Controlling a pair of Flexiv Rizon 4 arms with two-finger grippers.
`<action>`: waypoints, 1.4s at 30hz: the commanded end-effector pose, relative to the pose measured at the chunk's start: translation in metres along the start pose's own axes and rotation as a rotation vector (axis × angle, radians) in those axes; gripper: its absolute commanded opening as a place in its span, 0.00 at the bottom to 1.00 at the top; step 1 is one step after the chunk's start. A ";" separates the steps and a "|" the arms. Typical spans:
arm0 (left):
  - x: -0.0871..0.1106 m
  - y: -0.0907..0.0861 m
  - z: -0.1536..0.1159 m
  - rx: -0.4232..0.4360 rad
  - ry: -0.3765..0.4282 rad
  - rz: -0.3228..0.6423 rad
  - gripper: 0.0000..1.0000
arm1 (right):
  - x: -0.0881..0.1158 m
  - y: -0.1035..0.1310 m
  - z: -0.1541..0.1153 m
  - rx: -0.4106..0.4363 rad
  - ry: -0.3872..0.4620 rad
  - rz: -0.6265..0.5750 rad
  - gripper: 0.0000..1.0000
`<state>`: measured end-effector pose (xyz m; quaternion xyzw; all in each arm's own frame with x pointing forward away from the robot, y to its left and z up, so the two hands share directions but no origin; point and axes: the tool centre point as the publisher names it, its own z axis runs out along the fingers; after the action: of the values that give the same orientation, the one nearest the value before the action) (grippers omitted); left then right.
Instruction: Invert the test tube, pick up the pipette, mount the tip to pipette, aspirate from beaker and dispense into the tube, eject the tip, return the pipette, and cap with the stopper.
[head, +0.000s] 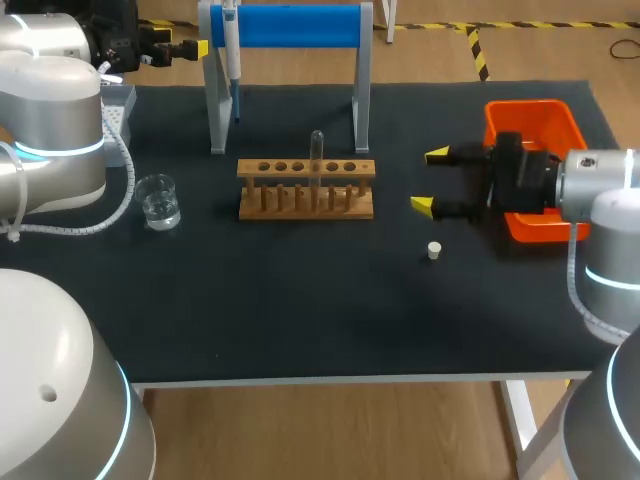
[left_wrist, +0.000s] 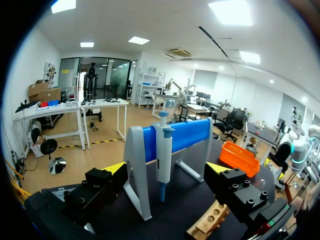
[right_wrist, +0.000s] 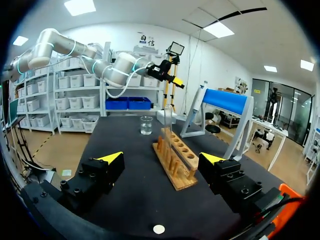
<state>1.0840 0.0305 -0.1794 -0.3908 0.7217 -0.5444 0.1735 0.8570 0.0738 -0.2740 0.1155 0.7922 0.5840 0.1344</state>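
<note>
Pipette hangs on its stand ahead of the spread left pincer.

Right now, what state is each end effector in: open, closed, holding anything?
Left end effector: open, holding nothing.
Right end effector: open, holding nothing.
</note>
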 end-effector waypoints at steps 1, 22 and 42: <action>0.000 0.001 0.001 0.005 -0.002 0.000 1.00 | 0.001 0.000 -0.001 -0.001 0.000 -0.001 1.00; 0.167 0.088 -0.093 0.033 0.064 0.287 1.00 | 0.001 0.000 -0.001 -0.001 0.000 -0.001 1.00; 0.193 0.140 -0.096 0.042 0.107 0.282 1.00 | 0.001 0.000 -0.001 -0.001 0.000 -0.001 1.00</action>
<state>0.8413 -0.0368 -0.2368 -0.2583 0.7806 -0.5287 0.2108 0.8569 0.0737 -0.2741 0.1151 0.7920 0.5843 0.1344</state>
